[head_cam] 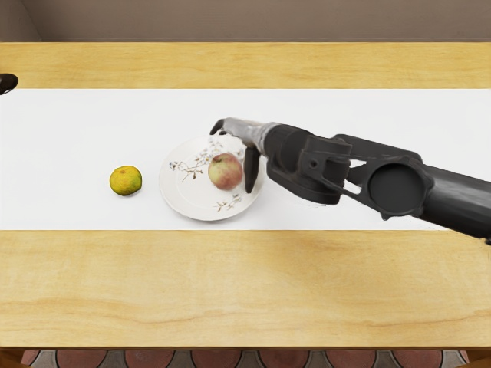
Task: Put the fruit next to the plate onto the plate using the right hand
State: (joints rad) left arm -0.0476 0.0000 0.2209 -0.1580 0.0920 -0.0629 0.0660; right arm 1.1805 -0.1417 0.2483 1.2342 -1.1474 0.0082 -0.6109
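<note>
Right hand (244, 139) beside apple (224, 171) on plate (184, 195)

My right arm (430, 192) comes in from the right edge, forearm stretched leftward, wrist (307, 165) nearly straight. My right hand (239, 138) is palm down, fingers (221, 125) loosely spread and gently curved, thumb (250, 170) hanging downward. At the far left edge shows a dark sliver of my left hand (5, 82).
</note>
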